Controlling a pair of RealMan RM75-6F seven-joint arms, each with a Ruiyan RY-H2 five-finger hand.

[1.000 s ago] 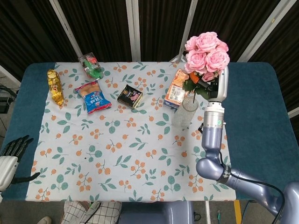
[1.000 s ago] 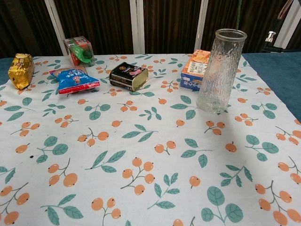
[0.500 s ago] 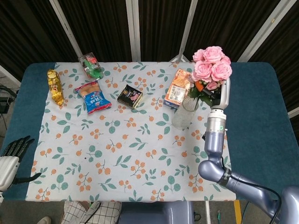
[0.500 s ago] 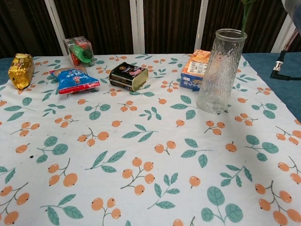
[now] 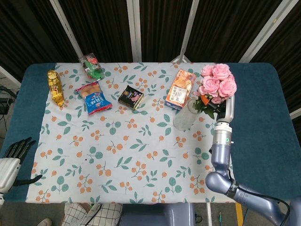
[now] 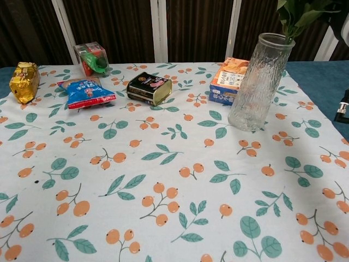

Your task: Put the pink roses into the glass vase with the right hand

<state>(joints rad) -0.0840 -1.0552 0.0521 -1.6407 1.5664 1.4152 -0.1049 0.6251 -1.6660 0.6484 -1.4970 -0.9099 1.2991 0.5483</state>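
The pink roses (image 5: 217, 81) hang over the table's right side, just right of the glass vase (image 5: 184, 117). My right hand (image 5: 221, 110) grips their stems from below and is mostly hidden under the blooms and leaves. In the chest view the vase (image 6: 256, 82) leans to the right, and the green leaves (image 6: 297, 13) sit right above its mouth. I cannot tell whether the stem ends are inside the glass. My left hand (image 5: 11, 157) stays open off the table's left edge, holding nothing.
An orange box (image 5: 180, 88) lies just behind the vase. Further left are a dark tin (image 5: 130, 97), a blue snack bag (image 5: 94, 98), a green-and-red packet (image 5: 91, 67) and a gold bag (image 5: 55, 87). The floral cloth (image 5: 131, 155) covers the table's middle, from front to back.
My right arm has carried the roses to the right and lower, bringing the leaves down to the vase mouth. The vase has tipped to the right. The left hand has not moved.
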